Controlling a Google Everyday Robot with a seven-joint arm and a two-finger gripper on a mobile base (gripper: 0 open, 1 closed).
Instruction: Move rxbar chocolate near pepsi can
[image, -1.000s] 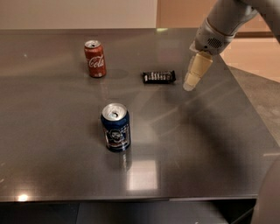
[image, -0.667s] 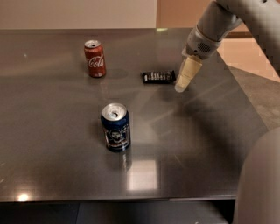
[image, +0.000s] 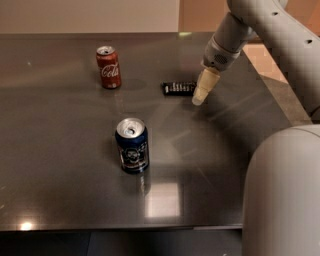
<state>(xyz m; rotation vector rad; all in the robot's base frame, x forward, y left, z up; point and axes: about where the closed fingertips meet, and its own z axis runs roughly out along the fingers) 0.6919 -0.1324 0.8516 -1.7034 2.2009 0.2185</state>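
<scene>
The rxbar chocolate (image: 178, 88) is a flat black bar with white lettering, lying on the dark table right of centre at the back. The pepsi can (image: 132, 145) is dark blue with a silver top and stands upright nearer the front, left of the bar. My gripper (image: 199, 98) hangs from the arm at the upper right, its cream tips pointing down just right of the bar's right end. It holds nothing.
A red Coca-Cola can (image: 108, 67) stands upright at the back left. The dark table (image: 60, 165) ends at a front edge near the bottom and a right edge by my arm. My own grey arm segment (image: 282, 195) fills the lower right.
My gripper has moved left and slightly down, from well right of the bar to right beside its right end. The bar and both cans have not moved.
</scene>
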